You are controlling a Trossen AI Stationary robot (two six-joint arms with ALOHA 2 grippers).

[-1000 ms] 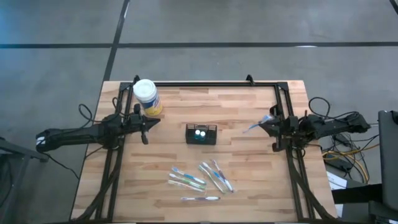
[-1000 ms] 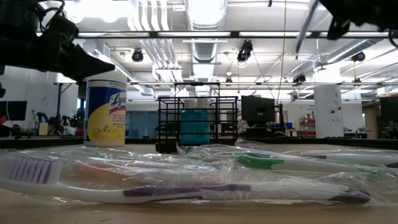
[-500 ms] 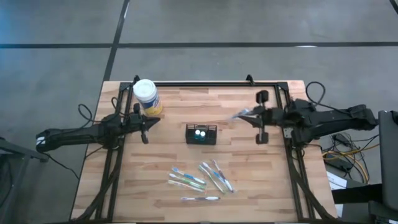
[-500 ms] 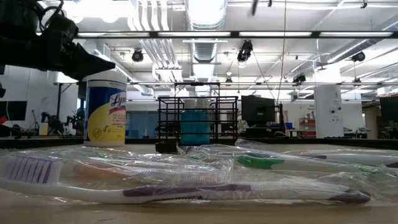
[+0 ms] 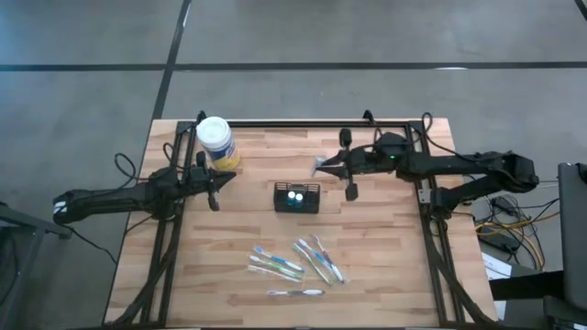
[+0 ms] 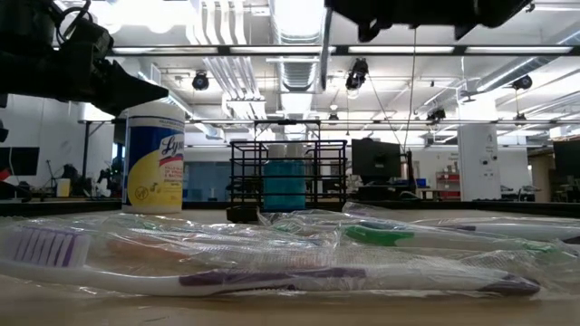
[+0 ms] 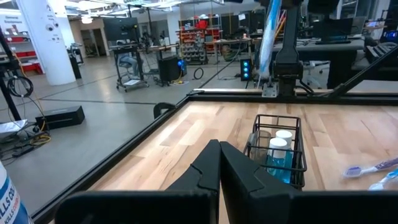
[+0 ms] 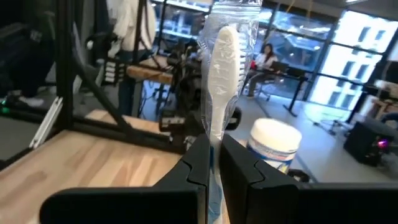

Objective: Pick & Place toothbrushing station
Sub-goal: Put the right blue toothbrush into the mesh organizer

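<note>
On the worktop (image 5: 367, 266) the toothbrushing station (image 5: 296, 197) stands upright at mid-table, its long axis across the table, with several wrapped toothbrushes (image 5: 295, 264) lying unplaced nearer the front. The right gripper (image 5: 337, 167), clamped on a wrapped toothbrush (image 8: 219, 68) pointing bristles-forward, hovers just behind the station, so placing looks underway but unfinished. The left gripper (image 7: 219, 163) waits with fingers together beside the jar (image 5: 216, 141).

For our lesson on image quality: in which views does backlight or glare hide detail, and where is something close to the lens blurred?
Low view: bright ceiling lights silhouette the black caddy; the nearest wrapped toothbrushes look soft, their plastic glinting. Right wrist view: sunlit windows wash out the background behind the held toothbrush. High view: even light.
</note>
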